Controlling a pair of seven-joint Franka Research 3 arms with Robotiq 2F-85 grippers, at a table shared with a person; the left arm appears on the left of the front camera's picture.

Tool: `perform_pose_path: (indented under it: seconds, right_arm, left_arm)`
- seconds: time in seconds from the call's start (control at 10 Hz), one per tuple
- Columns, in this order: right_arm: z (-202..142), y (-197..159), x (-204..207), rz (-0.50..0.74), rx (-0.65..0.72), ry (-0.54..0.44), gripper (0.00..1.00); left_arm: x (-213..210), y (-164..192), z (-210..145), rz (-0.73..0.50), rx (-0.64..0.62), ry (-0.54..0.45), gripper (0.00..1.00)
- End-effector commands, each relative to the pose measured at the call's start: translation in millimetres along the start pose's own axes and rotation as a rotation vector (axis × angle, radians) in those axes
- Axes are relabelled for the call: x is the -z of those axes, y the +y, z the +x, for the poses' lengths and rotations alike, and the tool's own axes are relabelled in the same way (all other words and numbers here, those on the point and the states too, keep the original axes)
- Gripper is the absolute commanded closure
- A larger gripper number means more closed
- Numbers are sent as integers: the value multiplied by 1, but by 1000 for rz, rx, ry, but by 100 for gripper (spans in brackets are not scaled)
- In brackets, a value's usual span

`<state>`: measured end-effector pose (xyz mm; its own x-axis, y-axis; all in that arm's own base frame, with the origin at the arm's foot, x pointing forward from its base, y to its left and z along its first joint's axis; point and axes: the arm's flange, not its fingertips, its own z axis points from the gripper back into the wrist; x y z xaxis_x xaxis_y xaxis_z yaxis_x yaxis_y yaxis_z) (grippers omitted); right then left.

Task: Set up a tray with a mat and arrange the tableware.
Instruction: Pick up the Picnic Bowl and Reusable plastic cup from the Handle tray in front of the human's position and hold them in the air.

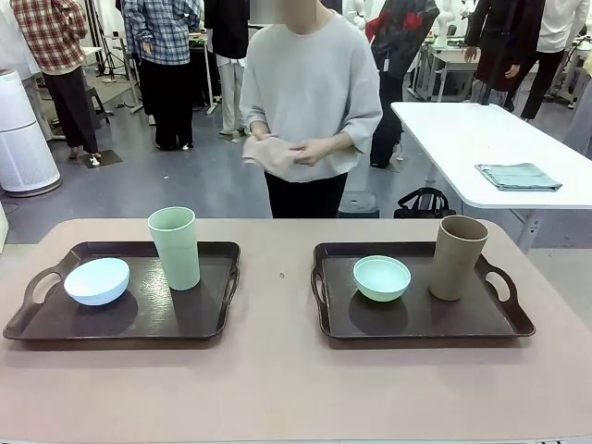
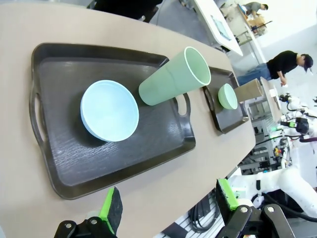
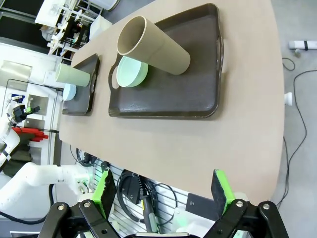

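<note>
Found the blue bowl [image 1: 96,280] in the left half of the left tray [image 1: 139,319], close to the left handle. Saw the green cup [image 1: 175,247] upright just behind and to the right of it, near the back rim, with a small gap between the two. Noted bare tray floor in front of the cup and along the right rim.

On the right tray [image 1: 416,319], found the mint bowl [image 1: 381,277] left of the middle and the tan cup [image 1: 457,257] upright beside the right handle, the two apart. Noted bare floor along the whole front rim.

Saw an open strip of table [image 1: 277,388] between the trays, and a broad bare band from both front rims to the near edge.

Saw the left gripper [image 2: 168,198] spread wide, nothing between the pads, hanging at the near edge short of the left tray's rim. Saw the right gripper [image 3: 162,182] likewise spread and empty, just outside the near edge, well short of the right tray.

Across the table, saw a person [image 1: 310,83] standing back from the far edge, both hands [image 1: 310,151] on a pale cloth [image 1: 266,153] held clear of the table.
</note>
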<state>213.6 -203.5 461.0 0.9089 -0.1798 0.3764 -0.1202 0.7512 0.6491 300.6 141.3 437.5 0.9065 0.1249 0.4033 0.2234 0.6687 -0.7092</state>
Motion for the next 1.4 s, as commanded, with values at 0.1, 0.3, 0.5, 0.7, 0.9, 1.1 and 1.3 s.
perform_pose_path:
  seconds: [0.1,0.3,0.5,0.7,0.9,1.1,1.3]
  right_arm:
    - [1,-1,1,21,-8,-2,0]
    - [1,-1,1,21,-8,-2,0]
    - [1,-1,1,21,-8,-2,0]
    - [1,-1,1,21,-8,-2,0]
    - [1,-1,1,21,-8,-2,0]
    - [1,-1,1,21,-8,-2,0]
    - [1,-1,1,21,-8,-2,0]
  left_arm:
    - [-1,2,1,-18,17,-10,0]
    - [-1,2,1,-18,17,-10,0]
    - [-1,2,1,-18,17,-10,0]
    - [-1,2,1,-18,17,-10,0]
    - [-1,2,1,-18,17,-10,0]
    - [-1,2,1,-18,17,-10,0]
    - [-1,2,1,-18,17,-10,0]
